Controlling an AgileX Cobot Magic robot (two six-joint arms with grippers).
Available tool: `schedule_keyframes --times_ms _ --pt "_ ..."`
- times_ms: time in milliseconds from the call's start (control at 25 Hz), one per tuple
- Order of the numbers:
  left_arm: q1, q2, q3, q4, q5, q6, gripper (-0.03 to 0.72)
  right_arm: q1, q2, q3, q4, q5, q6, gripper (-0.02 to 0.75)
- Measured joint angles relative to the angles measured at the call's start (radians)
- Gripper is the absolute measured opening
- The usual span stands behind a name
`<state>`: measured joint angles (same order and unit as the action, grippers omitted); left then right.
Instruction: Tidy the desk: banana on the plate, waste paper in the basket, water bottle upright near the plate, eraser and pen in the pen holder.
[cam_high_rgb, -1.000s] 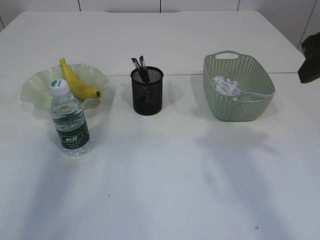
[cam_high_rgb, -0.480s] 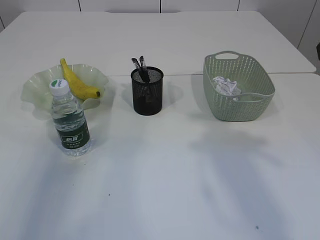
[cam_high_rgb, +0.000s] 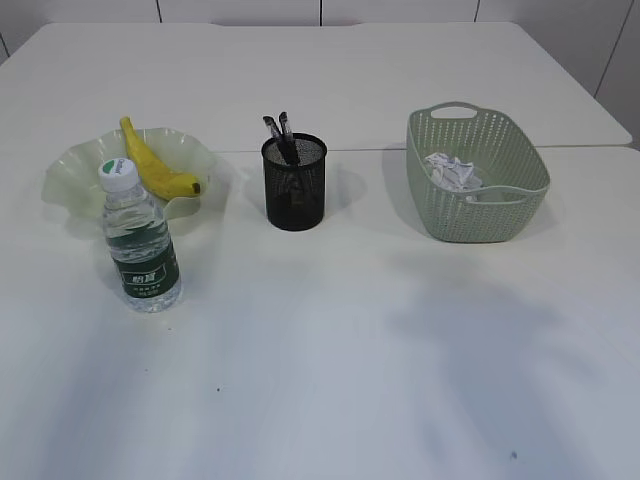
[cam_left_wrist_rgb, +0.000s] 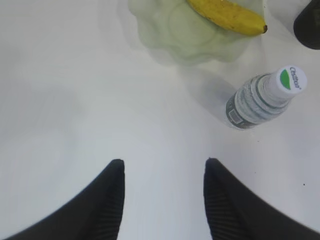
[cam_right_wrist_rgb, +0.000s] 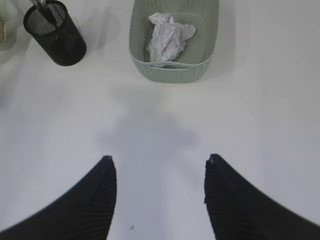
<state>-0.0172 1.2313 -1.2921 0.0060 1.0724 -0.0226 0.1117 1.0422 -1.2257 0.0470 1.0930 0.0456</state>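
Observation:
A yellow banana (cam_high_rgb: 157, 166) lies on the pale green wavy plate (cam_high_rgb: 75, 165) at the left. A water bottle (cam_high_rgb: 140, 240) with a white cap stands upright in front of the plate. The black mesh pen holder (cam_high_rgb: 295, 183) holds pens (cam_high_rgb: 279, 130); the eraser does not show. Crumpled waste paper (cam_high_rgb: 452, 172) lies in the green basket (cam_high_rgb: 480, 215). Neither arm shows in the exterior view. My left gripper (cam_left_wrist_rgb: 162, 167) is open and empty above the table, near the bottle (cam_left_wrist_rgb: 262, 97), banana (cam_left_wrist_rgb: 227, 15) and plate (cam_left_wrist_rgb: 165, 27). My right gripper (cam_right_wrist_rgb: 159, 162) is open and empty, short of the basket (cam_right_wrist_rgb: 172, 65) and paper (cam_right_wrist_rgb: 167, 37).
The white table (cam_high_rgb: 350, 350) has a seam running across behind the holder and basket. The pen holder also shows in the right wrist view (cam_right_wrist_rgb: 55, 32) at the upper left.
The right arm, a dark shape at the right edge a second ago, has drawn out of the exterior view. The objects have not moved.

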Motion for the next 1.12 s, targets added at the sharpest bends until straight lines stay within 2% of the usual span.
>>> schedule_keyframes --times_ms 440,880,1120 --pt "0.0 -0.411 0.259 -0.017 0.022 -0.012 0.36 0.0 -0.249 0.04 -0.121 0.162 0.065 0.424" --pt "0.0 -0.81 0.448 -0.017 0.129 -0.032 0.36 0.0 -0.488 0.044 -0.13 0.179 0.068 0.424" --pt "0.0 -1.013 0.499 -0.012 0.174 -0.034 0.36 0.0 -0.614 0.05 -0.124 0.185 0.068 0.424"
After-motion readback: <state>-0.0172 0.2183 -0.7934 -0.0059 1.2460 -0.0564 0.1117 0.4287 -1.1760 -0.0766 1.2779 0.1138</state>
